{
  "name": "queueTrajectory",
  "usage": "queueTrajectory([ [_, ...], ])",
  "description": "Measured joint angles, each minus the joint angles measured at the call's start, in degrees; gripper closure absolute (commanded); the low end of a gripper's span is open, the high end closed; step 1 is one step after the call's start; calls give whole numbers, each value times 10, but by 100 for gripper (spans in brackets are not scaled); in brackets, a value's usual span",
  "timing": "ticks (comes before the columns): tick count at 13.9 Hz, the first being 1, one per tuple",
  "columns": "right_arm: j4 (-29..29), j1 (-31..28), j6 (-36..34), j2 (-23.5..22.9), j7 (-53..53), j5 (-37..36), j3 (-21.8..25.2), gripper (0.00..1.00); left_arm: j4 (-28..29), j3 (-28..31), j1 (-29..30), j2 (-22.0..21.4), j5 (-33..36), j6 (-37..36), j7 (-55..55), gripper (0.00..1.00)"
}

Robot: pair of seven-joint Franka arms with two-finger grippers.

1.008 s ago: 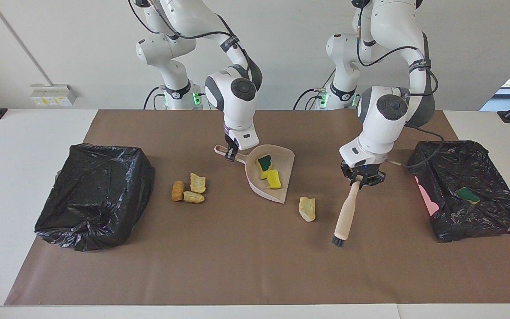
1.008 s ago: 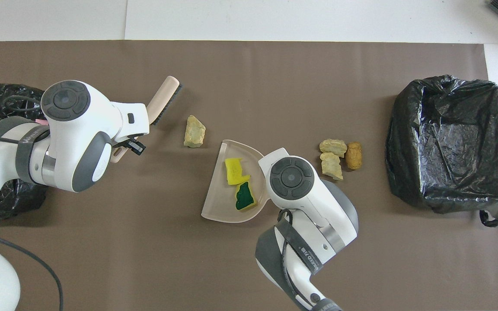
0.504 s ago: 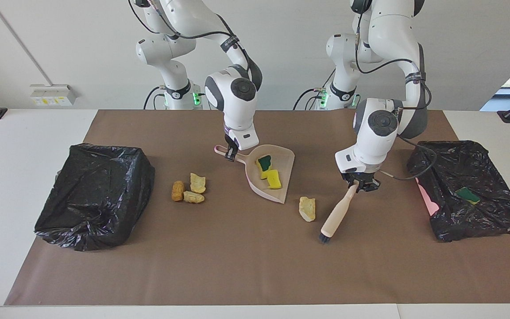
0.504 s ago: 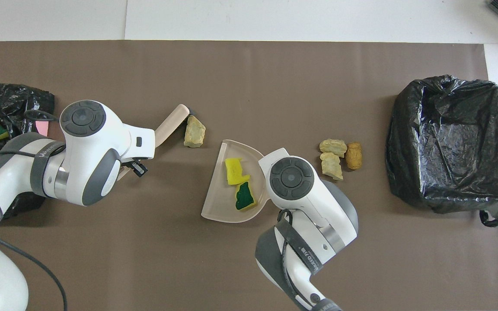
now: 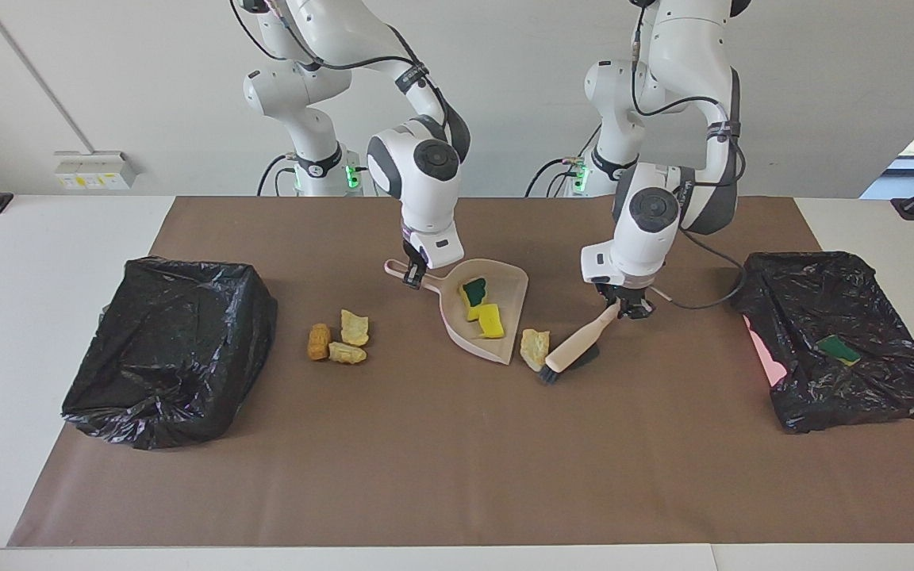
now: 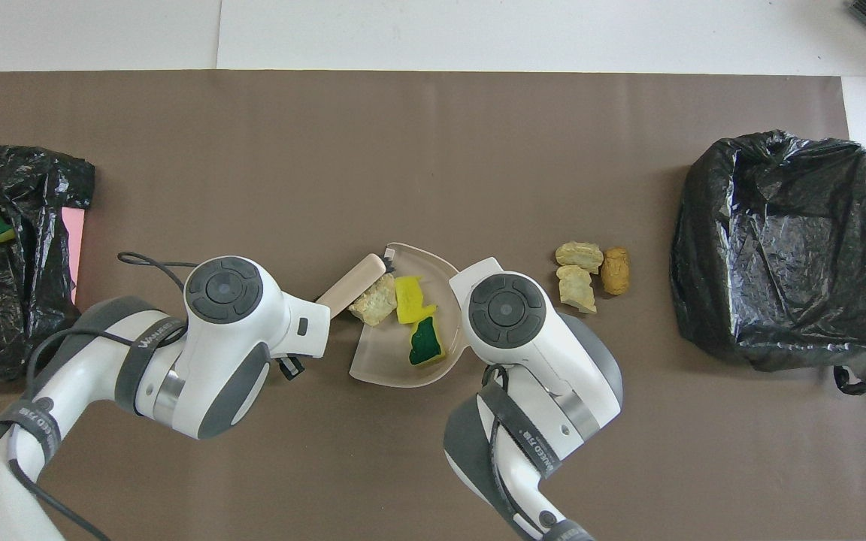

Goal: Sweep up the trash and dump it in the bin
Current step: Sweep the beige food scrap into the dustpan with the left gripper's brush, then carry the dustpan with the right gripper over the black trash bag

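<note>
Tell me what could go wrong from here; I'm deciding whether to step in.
The beige chunk sits right at the dustpan lip, not inside; the brush held by the left gripper could push it past the edge. The right gripper holds only the middle of the handle, so brush pressure may swivel the pan and spill the sponges.
</note>
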State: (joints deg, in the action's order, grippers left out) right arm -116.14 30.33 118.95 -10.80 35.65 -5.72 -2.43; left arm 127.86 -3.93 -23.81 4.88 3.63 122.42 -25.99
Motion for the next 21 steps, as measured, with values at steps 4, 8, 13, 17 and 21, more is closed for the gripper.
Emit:
queueTrajectory([
  [4,-1,0,0,0,-3,0,0,100,5,-1,-48,-13,-38,-18,146,100],
  [8,-1,0,0,0,-3,0,0,100,-29,4,-49,-14,-44,-64,347,100],
  [13,1,-3,-4,5,-3,0,0,100,-39,4,-50,-14,-57,-109,468,100],
  [17,8,-44,-48,50,12,0,1,100,-40,2,-57,-17,-118,-168,515,100],
  [21,9,-123,-83,123,68,-1,4,100,-27,-2,-135,-35,-172,-170,597,100],
])
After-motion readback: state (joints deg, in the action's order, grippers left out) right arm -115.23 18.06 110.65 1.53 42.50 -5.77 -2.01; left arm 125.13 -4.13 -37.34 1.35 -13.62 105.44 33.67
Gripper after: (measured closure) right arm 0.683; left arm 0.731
